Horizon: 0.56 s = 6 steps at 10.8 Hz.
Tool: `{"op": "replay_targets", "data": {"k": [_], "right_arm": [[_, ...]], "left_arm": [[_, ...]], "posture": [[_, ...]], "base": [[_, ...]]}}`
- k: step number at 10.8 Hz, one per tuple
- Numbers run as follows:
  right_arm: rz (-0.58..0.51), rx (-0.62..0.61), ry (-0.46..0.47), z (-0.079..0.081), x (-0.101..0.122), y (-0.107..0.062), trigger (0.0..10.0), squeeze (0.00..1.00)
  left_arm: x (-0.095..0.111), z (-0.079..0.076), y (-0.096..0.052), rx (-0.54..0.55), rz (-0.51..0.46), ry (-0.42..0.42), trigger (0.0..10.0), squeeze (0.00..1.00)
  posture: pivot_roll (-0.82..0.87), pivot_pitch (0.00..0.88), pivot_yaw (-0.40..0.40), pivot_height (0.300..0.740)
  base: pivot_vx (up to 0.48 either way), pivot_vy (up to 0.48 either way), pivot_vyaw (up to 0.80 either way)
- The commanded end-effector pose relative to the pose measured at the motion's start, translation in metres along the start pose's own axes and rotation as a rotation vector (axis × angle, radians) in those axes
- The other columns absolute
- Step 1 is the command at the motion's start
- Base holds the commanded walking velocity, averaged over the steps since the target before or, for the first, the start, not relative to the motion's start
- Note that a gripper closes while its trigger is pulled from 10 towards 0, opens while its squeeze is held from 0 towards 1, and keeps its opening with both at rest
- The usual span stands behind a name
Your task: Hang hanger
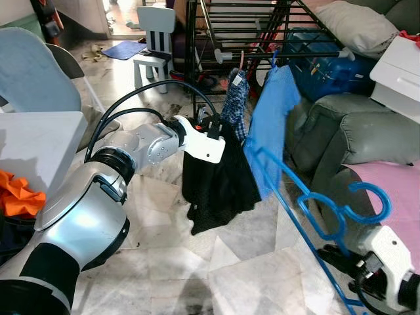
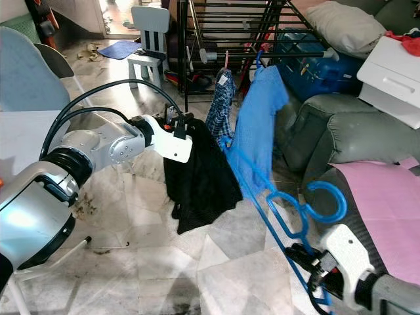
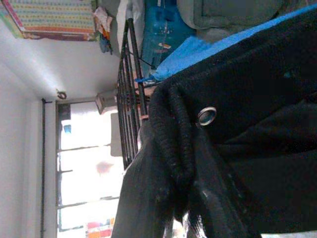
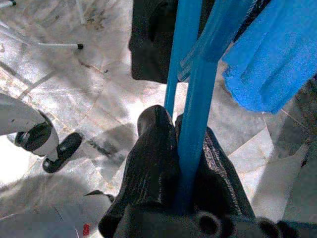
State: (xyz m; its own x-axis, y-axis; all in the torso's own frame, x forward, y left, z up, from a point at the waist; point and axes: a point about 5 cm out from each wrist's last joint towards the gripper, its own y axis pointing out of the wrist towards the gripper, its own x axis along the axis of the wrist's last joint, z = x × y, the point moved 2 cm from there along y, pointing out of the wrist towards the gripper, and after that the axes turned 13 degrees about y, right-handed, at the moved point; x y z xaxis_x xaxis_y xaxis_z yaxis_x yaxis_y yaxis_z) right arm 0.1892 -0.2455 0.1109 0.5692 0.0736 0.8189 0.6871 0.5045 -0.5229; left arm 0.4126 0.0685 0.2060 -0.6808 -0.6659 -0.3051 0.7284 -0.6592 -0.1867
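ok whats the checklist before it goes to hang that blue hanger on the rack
1. Right gripper shut on the blue hanger: ok, the fingers clamp its shoulder.
2. Hanger hook free: ok, it curls open over the pink cover.
3. Left gripper holding the black garment: ok, cloth bunched at its fingers.
4. Garment threaded on the hanger: not ok, the hanger is bare.
5. Free spot on the rack rail: not ok where the blue shirt and checked cloth hang.

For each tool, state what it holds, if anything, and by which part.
Right tool: the blue hanger, by its shoulder near the hook. Left tool: the black garment, by its bunched top edge.
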Motion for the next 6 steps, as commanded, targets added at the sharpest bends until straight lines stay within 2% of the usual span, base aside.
{"op": "replay_targets", "data": {"k": [1,4,6], "right_arm": [[-0.008,0.007,-0.018,0.000,0.005,-0.004,10.0,0.00],[0.038,0.038,0.014,0.004,-0.011,0.002,10.0,0.00],[0.054,0.039,0.013,0.004,-0.015,0.003,10.0,0.00]], "left_arm": [[0.000,0.009,0.001,0.029,-0.009,0.009,10.0,0.00],[0.014,0.031,0.003,0.147,-0.127,-0.011,10.0,0.00],[0.025,0.033,0.001,0.165,-0.216,-0.021,10.0,0.00]], "posture": [[0.01,0.000,-0.052,0.740],[0.01,0.000,-0.052,0.740],[0.02,0.000,-0.052,0.740]], "base": [[0.000,0.000,0.00],[0.000,0.000,0.00],[0.000,0.000,0.00]]}}
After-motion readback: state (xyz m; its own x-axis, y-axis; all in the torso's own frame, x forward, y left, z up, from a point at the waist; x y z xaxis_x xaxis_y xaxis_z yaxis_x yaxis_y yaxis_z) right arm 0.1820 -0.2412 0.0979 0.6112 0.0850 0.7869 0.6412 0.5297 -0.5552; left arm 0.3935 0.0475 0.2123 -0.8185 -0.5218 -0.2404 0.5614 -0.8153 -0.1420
